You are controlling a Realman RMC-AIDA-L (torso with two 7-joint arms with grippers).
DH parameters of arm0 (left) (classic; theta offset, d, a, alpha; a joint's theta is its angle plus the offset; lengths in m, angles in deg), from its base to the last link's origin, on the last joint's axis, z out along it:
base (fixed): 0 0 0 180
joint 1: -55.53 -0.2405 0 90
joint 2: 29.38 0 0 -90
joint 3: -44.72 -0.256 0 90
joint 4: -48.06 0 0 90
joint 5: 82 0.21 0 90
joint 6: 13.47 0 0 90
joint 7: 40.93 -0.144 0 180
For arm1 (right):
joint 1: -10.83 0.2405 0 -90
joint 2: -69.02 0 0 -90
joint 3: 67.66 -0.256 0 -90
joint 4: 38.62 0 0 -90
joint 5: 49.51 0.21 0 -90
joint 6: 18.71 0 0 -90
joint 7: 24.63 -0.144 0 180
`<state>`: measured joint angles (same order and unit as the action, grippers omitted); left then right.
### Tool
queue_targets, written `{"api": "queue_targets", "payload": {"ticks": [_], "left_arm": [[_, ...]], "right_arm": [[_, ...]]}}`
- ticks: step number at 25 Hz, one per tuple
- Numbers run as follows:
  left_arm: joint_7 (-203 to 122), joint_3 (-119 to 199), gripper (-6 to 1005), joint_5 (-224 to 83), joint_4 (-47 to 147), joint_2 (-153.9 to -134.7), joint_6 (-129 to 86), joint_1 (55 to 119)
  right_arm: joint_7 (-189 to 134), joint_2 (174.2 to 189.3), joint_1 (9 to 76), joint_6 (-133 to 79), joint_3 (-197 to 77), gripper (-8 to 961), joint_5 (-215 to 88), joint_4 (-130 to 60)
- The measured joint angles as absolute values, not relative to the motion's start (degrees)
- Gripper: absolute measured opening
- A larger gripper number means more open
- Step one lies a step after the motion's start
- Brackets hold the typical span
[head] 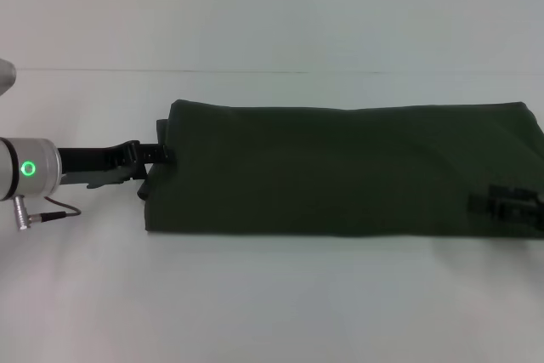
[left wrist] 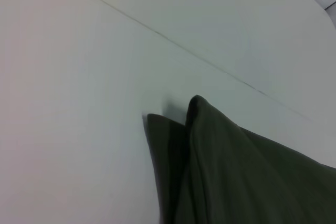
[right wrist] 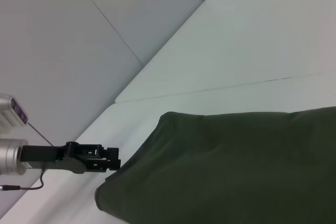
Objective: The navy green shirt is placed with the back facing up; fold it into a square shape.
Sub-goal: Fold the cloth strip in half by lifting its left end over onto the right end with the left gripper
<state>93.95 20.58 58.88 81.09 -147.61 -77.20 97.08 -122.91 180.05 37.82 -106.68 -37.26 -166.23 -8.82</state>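
The navy green shirt [head: 340, 172] lies folded into a long dark olive band across the white table, plain side up. My left gripper [head: 160, 155] comes in from the left and is shut on the middle of the shirt's left edge, which stands slightly raised there [left wrist: 197, 108]. The right wrist view shows the same gripper [right wrist: 111, 159] at that edge of the shirt [right wrist: 231, 166]. My right gripper [head: 512, 203] sits over the shirt's right end near its front edge, dark against the cloth.
A white table [head: 272, 312] surrounds the shirt, with bare surface in front and to the left. A thin seam [head: 170, 70] runs across the table behind the shirt. The left arm's silver wrist with a green light [head: 30, 168] hangs at the left edge.
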Motion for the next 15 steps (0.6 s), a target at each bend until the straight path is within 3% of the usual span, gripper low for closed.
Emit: {"api": "queue_targets", "payload": {"ticks": [15], "left_arm": [[93.95,19.32,683,54.46,80.5,-147.95,-74.09,97.66]], "right_arm": [[-123.15,179.92,38.23,-106.44,-36.29,898,-166.23,-8.82]]}}
